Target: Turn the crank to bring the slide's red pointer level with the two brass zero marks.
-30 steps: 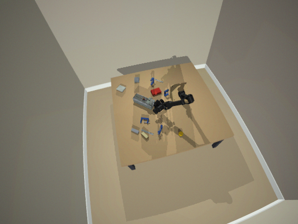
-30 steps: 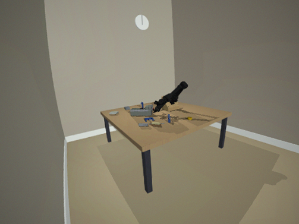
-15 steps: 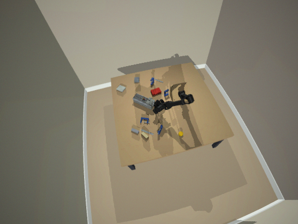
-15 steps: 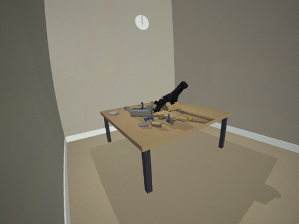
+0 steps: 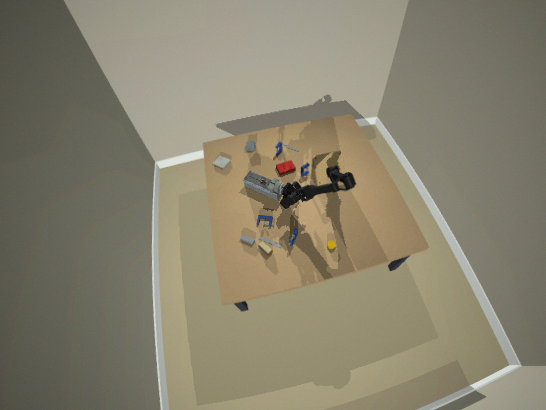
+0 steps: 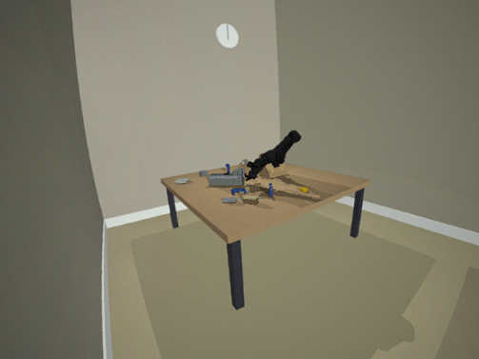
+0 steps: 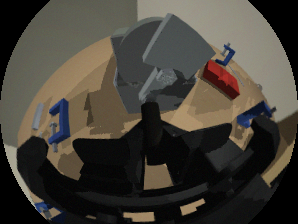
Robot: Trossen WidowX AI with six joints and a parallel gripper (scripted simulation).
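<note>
I see a plain grey boxy machine [image 5: 262, 186] [image 6: 225, 180] [image 7: 132, 95], a solid red block [image 5: 285, 167] [image 7: 221, 80], a yellow round piece [image 5: 331, 245] [image 6: 304, 189], and a blue C-shaped clamp [image 5: 265, 218] [image 6: 238, 191] [image 7: 65, 121], all against the tan wooden tabletop [image 5: 370, 220] [image 6: 210, 210], my arm [image 5: 320, 189] [image 6: 277, 154] plain black.
</note>
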